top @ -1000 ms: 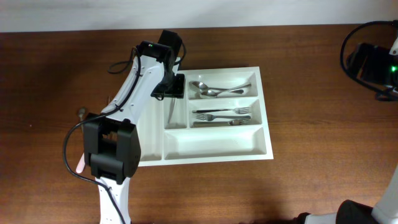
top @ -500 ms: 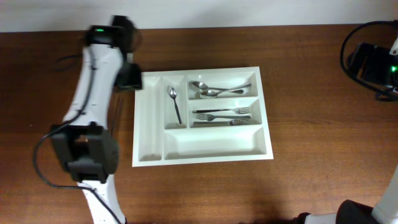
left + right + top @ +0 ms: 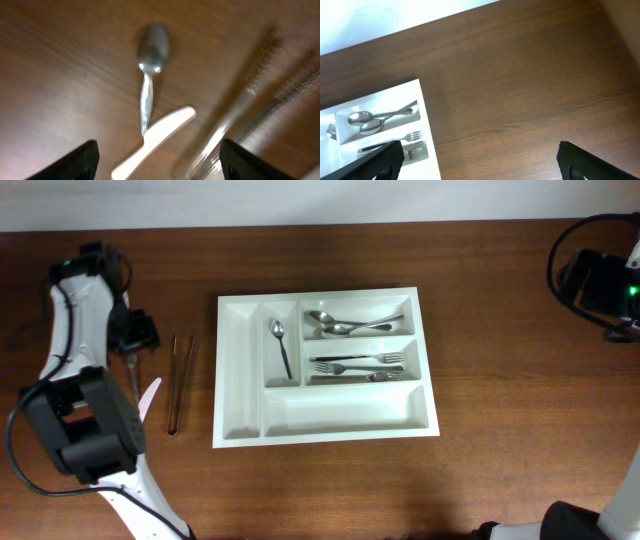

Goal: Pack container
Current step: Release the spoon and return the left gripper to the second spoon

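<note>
Left arm (image 3: 85, 310) has swung off the container (image 3: 240, 390) to the far-left of the desk (image 3: 500, 480). A teaspoon (image 3: 281, 345) now shows in the tray's second narrow compartment, where the arm was covering it. Left jaws are apart with nothing between them, hanging over a loose spoon (image 3: 150, 70) whose handle touches a white plastic knife (image 3: 155, 140). Tongs (image 3: 180, 383) lie just beside those, between them and the tray; they're blurred in the wrist view. Container sits mid-desk, long side left-right: two spoons (image 3: 345, 325) in the top wide compartment, forks (image 3: 360, 363) in the middle one. Right jaws are wide apart, holding nothing, over bare desk well right of the tray.
</note>
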{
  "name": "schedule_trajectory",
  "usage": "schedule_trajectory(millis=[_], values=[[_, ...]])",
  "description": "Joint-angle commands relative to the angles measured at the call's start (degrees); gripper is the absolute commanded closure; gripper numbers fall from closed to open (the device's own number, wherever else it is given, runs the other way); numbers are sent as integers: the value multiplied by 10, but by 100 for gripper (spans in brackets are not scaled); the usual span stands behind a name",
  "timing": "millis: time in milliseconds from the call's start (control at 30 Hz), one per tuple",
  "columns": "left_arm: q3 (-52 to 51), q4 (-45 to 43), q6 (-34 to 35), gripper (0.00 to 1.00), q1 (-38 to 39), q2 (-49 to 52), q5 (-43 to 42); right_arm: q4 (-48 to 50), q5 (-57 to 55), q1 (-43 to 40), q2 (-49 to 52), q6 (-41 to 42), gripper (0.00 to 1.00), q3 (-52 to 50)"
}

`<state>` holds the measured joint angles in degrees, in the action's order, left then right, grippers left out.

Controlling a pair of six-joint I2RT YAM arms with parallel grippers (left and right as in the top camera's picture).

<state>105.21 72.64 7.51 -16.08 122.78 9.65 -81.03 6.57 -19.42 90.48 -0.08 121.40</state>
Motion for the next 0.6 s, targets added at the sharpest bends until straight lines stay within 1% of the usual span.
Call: schedule_trajectory(millis=[0, 67, 267, 500, 567], values=[[-42, -29, -8, 21, -27, -10, -31, -1, 5, -2, -7, -1, 1, 5], [-66, -53, -24, 21, -34, -10, -49, -1, 5, -2, -7, -1, 1, 5], [-136, -132, -31, 23, -35, -10, -44, -1, 5, -2, -7, -1, 1, 5], [-173, -196, -46, 26, -35, -10, -41, -1, 5, -2, -7, -1, 1, 5], [-179, -206, -46, 29, -35, -10, -41, -1, 5, -2, -7, -1, 1, 5]])
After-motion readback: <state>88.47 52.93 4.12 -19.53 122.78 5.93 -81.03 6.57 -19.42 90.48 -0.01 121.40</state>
